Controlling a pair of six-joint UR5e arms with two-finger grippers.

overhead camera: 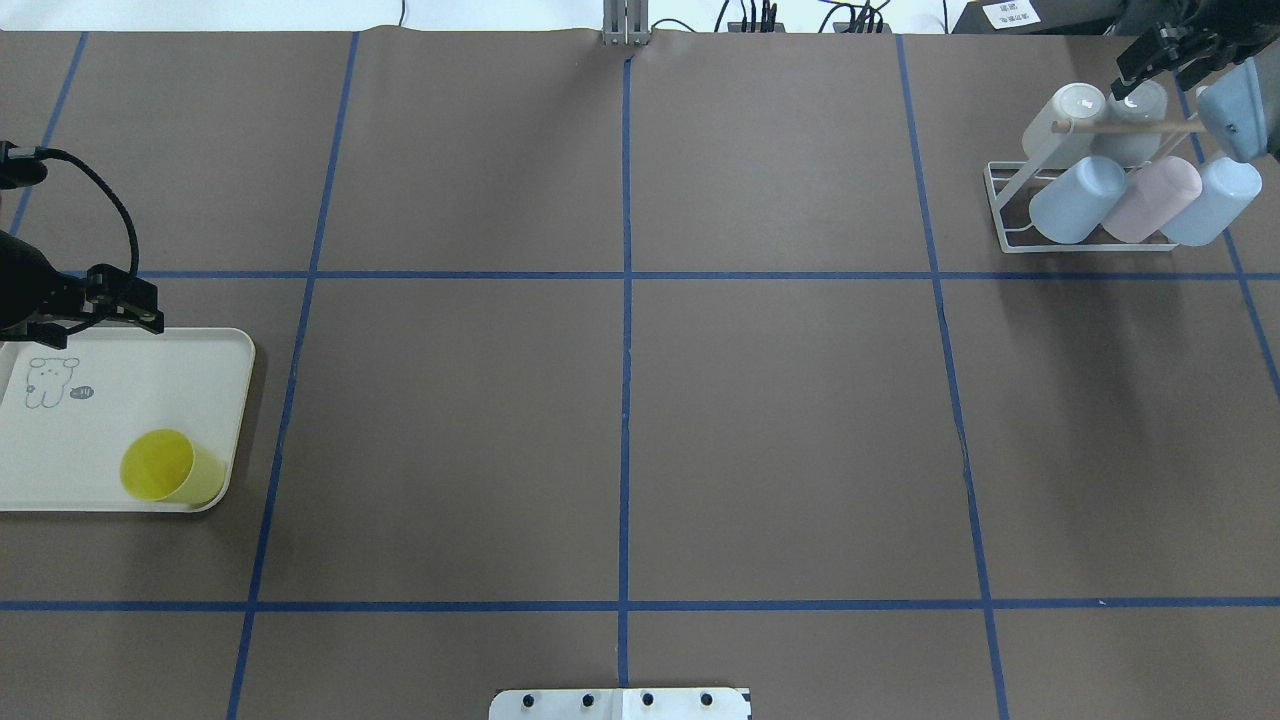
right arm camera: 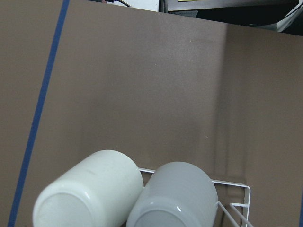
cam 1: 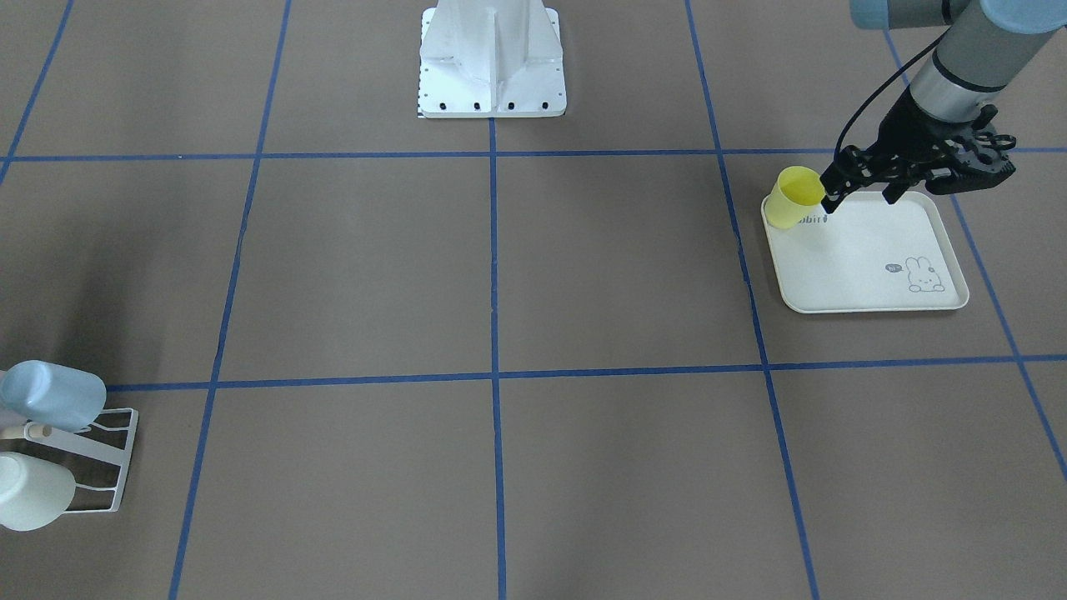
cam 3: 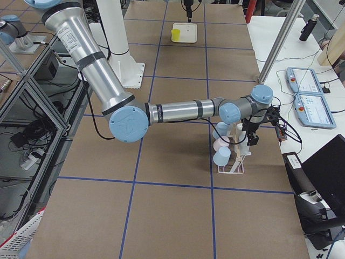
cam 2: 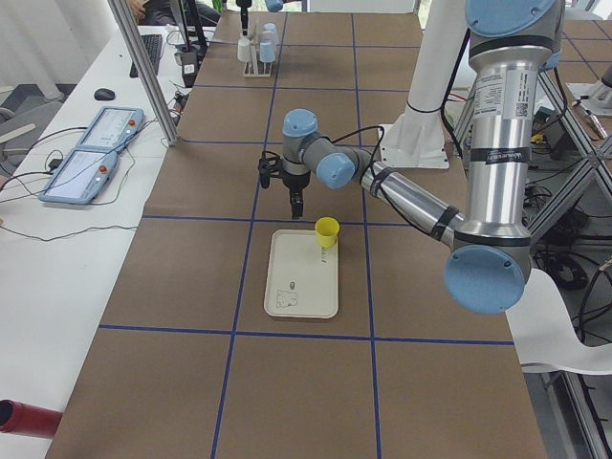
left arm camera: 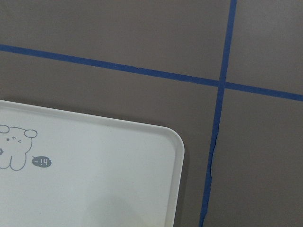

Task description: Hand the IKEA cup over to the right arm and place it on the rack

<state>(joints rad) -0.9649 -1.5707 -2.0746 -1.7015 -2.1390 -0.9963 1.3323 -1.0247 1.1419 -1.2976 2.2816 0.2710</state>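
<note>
Cup: small yellow plastic tapered cup (cam 1: 796,200), upright, mouth up, in a corner of the cream rabbit-print tray (cam 1: 867,287).
Left gripper (cam 1: 859,193): fingers spread, empty.
Right gripper (overhead camera: 1150,65): open; near the white wire rack (overhead camera: 994,205).

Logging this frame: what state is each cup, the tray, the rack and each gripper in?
yellow cup: upright, mouth up, standing in a tray corner, ungripped.
tray: lying flat, holding only the yellow cup.
rack: carries five cups, tilted on its prongs.
left gripper: open, empty, over the tray's edge.
right gripper: by the rack; open.
</note>
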